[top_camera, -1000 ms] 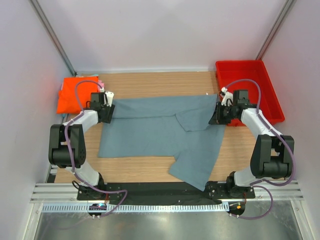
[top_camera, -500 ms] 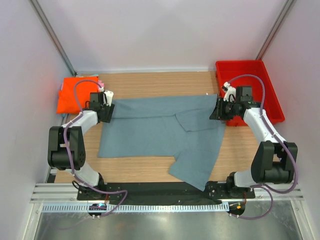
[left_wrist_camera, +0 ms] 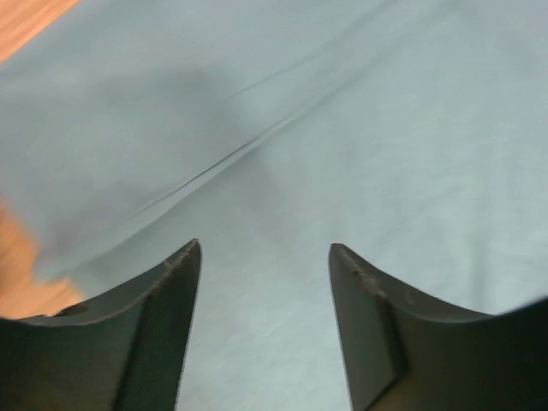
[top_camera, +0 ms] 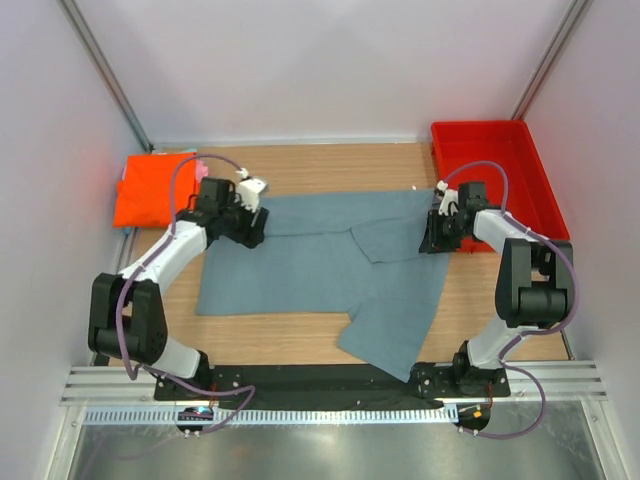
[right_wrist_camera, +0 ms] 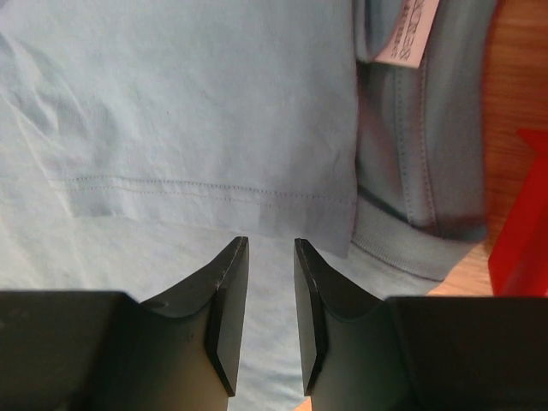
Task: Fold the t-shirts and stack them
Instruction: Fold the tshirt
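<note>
Mid-fold on the grey-blue t-shirt (top_camera: 320, 265), spread across the centre of the table (top_camera: 290, 350); I judge one sleeve is in. Left hand (left_wrist_camera: 265, 253) gapes wide over the far-left hem. Right hand (right_wrist_camera: 271, 244) is barely parted and grips nothing, near the collar. Next I'd pinch both far corners. The white neck label (right_wrist_camera: 407, 34) has print too blurred to read.

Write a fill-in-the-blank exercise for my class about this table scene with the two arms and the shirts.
1. The folded shirt at the far left corner of the table is coloured ___.
2. The left gripper has its jaws ___ above the grey-blue t-shirt.
3. The white neck label shows in the ___ wrist view.
4. The plastic bin at the far right is coloured ___.
Missing words: orange; open; right; red.
</note>
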You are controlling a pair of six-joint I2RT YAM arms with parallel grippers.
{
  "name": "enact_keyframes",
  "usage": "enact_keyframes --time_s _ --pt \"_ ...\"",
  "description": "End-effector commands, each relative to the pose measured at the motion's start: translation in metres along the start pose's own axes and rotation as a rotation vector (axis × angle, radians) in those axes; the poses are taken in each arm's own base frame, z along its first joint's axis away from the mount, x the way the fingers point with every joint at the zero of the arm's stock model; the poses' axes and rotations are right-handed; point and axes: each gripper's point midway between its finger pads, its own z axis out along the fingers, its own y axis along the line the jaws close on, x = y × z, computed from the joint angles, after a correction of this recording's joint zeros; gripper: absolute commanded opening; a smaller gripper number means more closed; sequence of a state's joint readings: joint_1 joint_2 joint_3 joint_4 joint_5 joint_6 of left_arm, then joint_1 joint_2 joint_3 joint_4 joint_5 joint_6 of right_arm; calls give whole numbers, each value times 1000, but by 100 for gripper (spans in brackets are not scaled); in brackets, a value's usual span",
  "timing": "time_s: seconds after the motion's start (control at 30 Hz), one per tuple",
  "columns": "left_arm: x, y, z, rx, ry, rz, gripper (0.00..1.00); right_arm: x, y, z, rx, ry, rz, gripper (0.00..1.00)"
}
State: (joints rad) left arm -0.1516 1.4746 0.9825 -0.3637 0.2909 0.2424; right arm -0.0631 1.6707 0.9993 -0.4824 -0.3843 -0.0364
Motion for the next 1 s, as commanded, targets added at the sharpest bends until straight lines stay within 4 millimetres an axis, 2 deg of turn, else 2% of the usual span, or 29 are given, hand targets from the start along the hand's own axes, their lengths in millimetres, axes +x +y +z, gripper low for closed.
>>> enact_keyframes --time_s 0.0,0.03,0.1,0.13,0.17,0.2,0.23,0.27,0.3,0.37,0.4,0.43,0.47,0.7,0.97 --pt "-26 -61 5 176 6 107 66 -24 -6 -2 28 -87 -32 34" --pt "-32 -86 12 207 15 174 72 -22 -6 0 30 -81 -25 34" --pt "-41 -98 34 182 53 259 76 -22 -8 1 37 -83 -19 34" --pt "-43 -122 43 201 70 323 79 -21 -9 2 38 -82 -14 34" --pt "-62 -131 48 192 47 359 79 -20 -9 2 41 -83 -11 34" --pt "-56 -140 67 198 88 377 79 -20 -9 2 43 -83 -13 34" --pt "-59 -157 73 208 90 406 79 -20 -10 1 51 -82 -12 34" --pt "-77 -165 78 205 62 400 78 -21 -12 -1 61 -88 -17 34" --pt "-64 -175 99 209 113 406 76 -21 -14 -2 72 -89 -18 34" --pt "-76 -183 110 209 125 394 69 -21 -15 -5 84 -95 -17 34" --pt "-67 -190 124 213 166 393 66 -20 -17 -6 89 -92 -14 34" --pt "-66 -194 128 217 181 391 65 -17 -17 -6 92 -84 -13 34" --pt "-74 -200 128 222 180 396 64 -18 -18 -9 103 -91 -13 34" --pt "-69 -250 135 228 177 515 63 -16 -33 -18 148 -109 -7 33" --pt "-72 -283 138 249 161 561 63 -12 -37 -16 143 -100 14 32"
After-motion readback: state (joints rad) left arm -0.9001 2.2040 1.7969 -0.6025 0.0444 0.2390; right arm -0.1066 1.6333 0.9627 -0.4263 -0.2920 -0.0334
